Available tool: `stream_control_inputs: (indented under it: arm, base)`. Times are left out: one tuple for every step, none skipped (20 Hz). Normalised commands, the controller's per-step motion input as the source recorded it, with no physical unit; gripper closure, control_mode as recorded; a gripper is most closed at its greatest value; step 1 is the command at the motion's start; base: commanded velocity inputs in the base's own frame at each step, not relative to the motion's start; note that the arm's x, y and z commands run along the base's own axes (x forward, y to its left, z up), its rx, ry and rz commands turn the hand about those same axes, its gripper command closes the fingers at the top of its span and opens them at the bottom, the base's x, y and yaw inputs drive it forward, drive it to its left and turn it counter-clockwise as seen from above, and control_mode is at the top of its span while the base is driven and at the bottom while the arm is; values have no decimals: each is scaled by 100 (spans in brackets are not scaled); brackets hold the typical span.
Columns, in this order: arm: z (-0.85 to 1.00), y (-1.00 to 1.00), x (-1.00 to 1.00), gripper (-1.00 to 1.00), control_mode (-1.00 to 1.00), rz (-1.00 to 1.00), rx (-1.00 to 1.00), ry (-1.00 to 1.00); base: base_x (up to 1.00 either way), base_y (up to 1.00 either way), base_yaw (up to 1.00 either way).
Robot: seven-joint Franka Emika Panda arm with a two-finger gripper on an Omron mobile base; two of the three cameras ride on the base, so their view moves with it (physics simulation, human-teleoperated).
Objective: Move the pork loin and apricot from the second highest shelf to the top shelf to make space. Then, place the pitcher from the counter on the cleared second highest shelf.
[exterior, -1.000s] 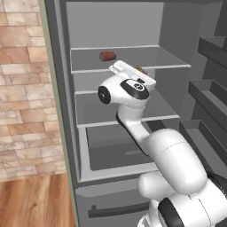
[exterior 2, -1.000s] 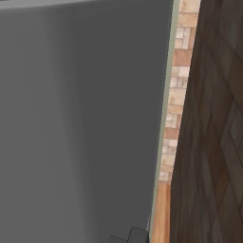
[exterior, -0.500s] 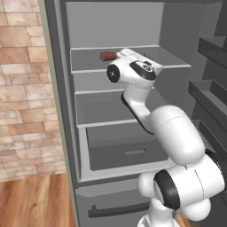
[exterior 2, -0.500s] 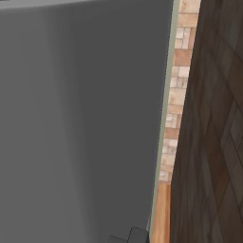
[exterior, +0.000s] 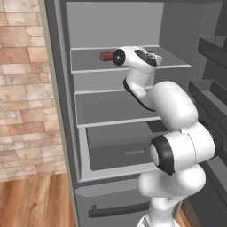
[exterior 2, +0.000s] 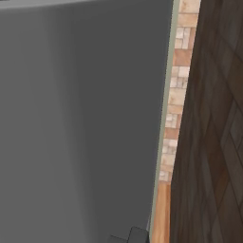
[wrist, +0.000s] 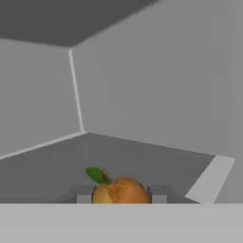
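Note:
In the hand view my gripper (wrist: 121,196) is shut on the apricot (wrist: 124,190), a small orange fruit with a green leaf, held between the two fingertips (wrist: 157,193). Grey fridge walls and a grey floor panel lie ahead of it. From the left base view my hand (exterior: 141,56) reaches in just above the top shelf (exterior: 88,65). The reddish-brown pork loin (exterior: 106,56) lies on that shelf, just left of the hand. The second highest shelf (exterior: 104,111) below is bare. The pitcher and the counter are out of view.
A grey drawer (exterior: 119,153) sits under the two shelves. Door racks (exterior: 213,48) stand at the right, close to my arm. A brick wall (exterior: 22,88) flanks the fridge on the left. A flat grey panel (exterior 2: 80,118) stands close in the right base view.
My hand has risen from the level of the second highest shelf to the top shelf and reached deeper into the fridge with the apricot. The pork loin has not moved.

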Motion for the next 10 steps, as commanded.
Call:
stream_control_inputs:
  arm:
    - [-4,-15,69,100,-100,0,0,26]
    - [-8,-14,68,100,-100,0,0,27]
    - [-11,-11,65,100,-100,0,0,26]
    - [-12,-11,65,100,-100,0,0,25]
    - [-15,-9,67,100,-100,0,0,23]
    - [-16,-11,64,100,-100,0,0,22]
    - [-20,-6,63,100,-100,0,0,21]
    - [-24,-5,61,100,-100,0,0,20]
    - [-26,-3,60,100,-100,0,0,19]
    - [-30,0,63,100,-100,0,0,18]
  base:
    - [0,0,0]
    - [0,0,0]
    - [0,0,0]
    - [0,0,0]
    - [0,0,0]
    - [0,0,0]
    - [0,0,0]
    - [0,0,0]
    - [0,0,0]
    - [0,0,0]
